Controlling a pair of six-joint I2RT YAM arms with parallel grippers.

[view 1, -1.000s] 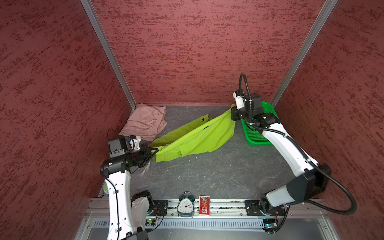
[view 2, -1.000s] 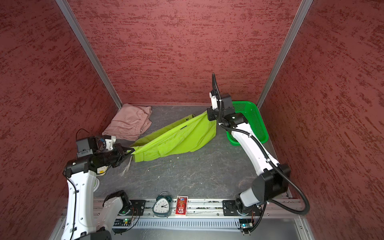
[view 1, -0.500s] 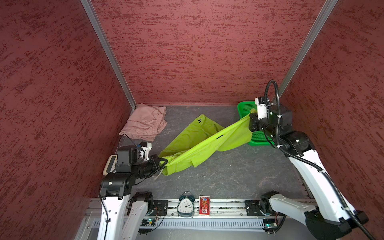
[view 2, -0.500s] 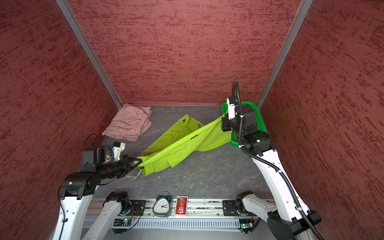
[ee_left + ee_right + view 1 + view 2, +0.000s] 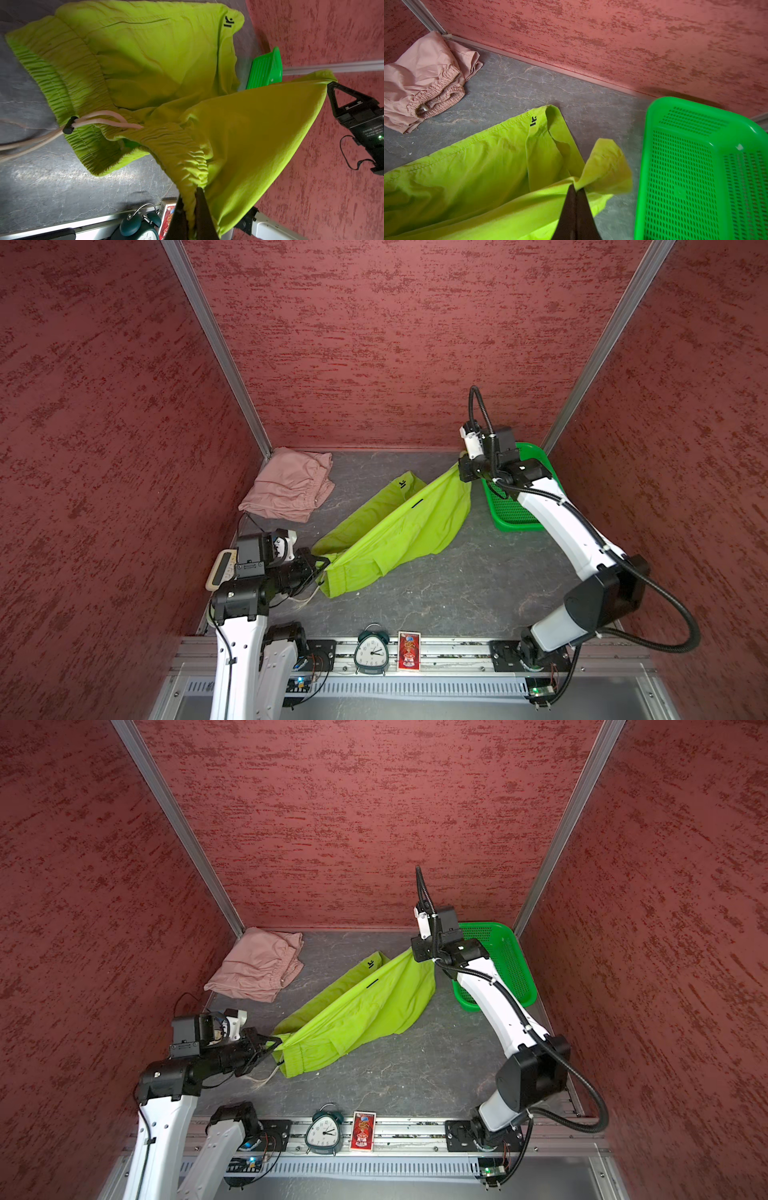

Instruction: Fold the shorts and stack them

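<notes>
- Pink shorts (image 5: 291,485): folded, lying in the far left corner of the table (image 5: 457,597).
- Left gripper (image 5: 323,561): closed on the gathered waistband of the green shorts (image 5: 399,531).
- Green shorts: stretched between both grippers, lower part resting mid-table, drawstring (image 5: 99,120) trailing.
- Right gripper (image 5: 460,467): closed on a leg hem, raised just beside the basket (image 5: 515,526).

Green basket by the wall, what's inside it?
Nothing much: in the right wrist view the green basket shows a bare holey floor, with a small pale fleck. Its near end runs out of that view, and in both top views the right arm covers part of it.
</notes>
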